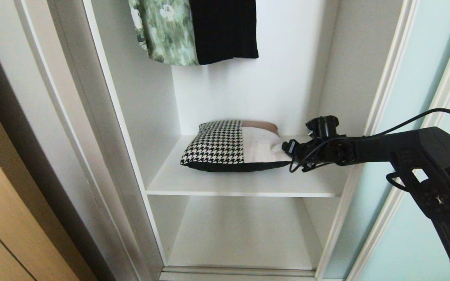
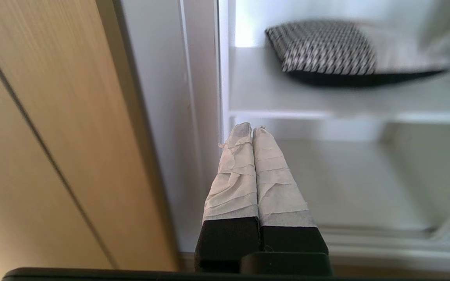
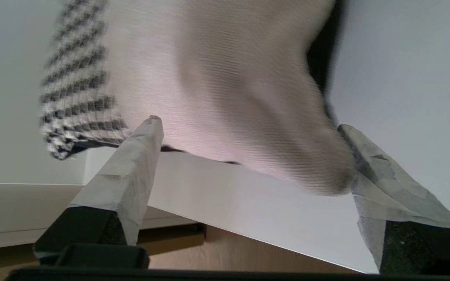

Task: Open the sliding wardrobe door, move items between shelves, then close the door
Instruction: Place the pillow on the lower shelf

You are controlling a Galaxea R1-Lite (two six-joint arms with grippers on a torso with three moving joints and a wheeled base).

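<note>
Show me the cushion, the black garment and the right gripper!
cushion [image 1: 217, 146], head view, on its houndstooth part.
black garment [image 1: 225, 31], head view, on its middle.
right gripper [image 3: 248, 128], right wrist view, midway between its open fingertips.

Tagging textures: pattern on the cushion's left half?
Black-and-white houndstooth on the cushion; head view shows it best.

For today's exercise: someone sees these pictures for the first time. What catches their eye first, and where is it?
The houndstooth and beige cushion lies on the upper white shelf of the open wardrobe. The right gripper reaches in from the right to its beige end, jaws spread wide. Above hang a green floral garment and a black garment.
</note>
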